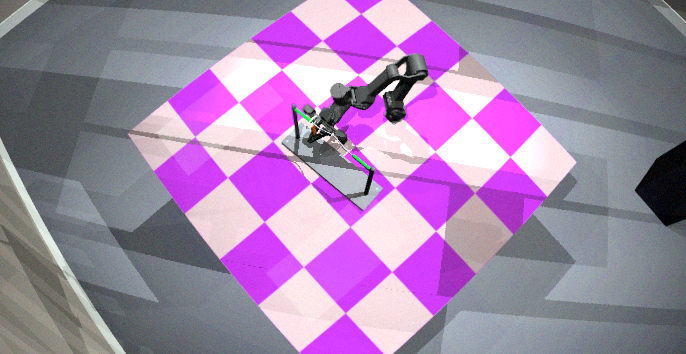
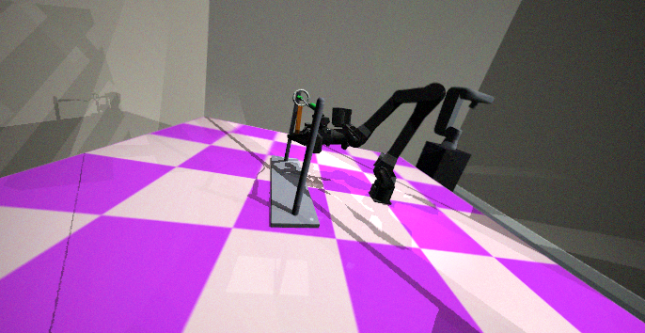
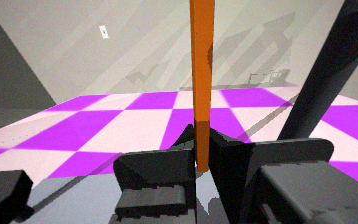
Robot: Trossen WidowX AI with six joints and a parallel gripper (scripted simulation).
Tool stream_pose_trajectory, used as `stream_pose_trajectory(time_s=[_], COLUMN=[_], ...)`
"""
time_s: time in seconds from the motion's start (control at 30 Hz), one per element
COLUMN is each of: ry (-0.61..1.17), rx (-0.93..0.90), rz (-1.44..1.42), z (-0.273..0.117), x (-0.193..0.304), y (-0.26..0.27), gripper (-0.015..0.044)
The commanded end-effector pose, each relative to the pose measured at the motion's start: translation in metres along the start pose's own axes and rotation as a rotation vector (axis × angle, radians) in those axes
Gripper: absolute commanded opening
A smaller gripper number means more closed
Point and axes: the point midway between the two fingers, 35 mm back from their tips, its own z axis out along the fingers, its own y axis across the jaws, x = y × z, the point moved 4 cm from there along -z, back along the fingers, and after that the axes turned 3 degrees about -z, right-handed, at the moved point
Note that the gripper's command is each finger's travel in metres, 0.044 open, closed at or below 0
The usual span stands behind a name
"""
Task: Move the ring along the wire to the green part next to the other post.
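Note:
My gripper (image 1: 312, 137) (image 2: 298, 134) (image 3: 194, 127) is shut on the lower end of the upright orange handle (image 1: 314, 129) (image 2: 299, 117) (image 3: 202, 60). The pale ring (image 2: 293, 98) is above the handle, around the wire close to the far post (image 1: 296, 125) (image 2: 291, 132) (image 3: 325, 70). It is near the inner end of that post's green part (image 1: 302, 113). Whether it touches the wire is too small to tell. The thin grey wire (image 1: 341, 143) runs to the other green part (image 1: 362, 162) by the near post (image 1: 369, 183) (image 2: 307, 158).
Both posts stand on a grey base plate (image 1: 335, 174) (image 2: 287, 205) on the checkered table top. The arm (image 1: 377, 85) (image 2: 414, 111) reaches in from one side, with its wrist close beside the wire. In the wrist view the far post rises to the right of the handle.

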Motion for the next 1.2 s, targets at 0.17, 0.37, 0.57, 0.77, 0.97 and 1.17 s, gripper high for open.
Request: stream_pose_trajectory(time_s=[0.17, 0.37, 0.57, 0.77, 0.97, 1.17], ry=[0.006, 0.015, 0.074, 0.16, 0.247, 0.335], rx=[-0.012, -0.022, -0.039, -0.067, -0.101, -0.137], rz=[-0.013, -0.025, -0.046, -0.086, -0.14, -0.205], z=[-0.001, -0.002, -0.009, -0.019, -0.029, -0.039], x=[0.002, 0.001, -0.001, -0.006, -0.012, -0.018], y=[0.01, 0.012, 0.011, 0.01, 0.007, 0.002], gripper=[-0.015, -0.015, -0.015, -0.015, -0.015, -0.015])
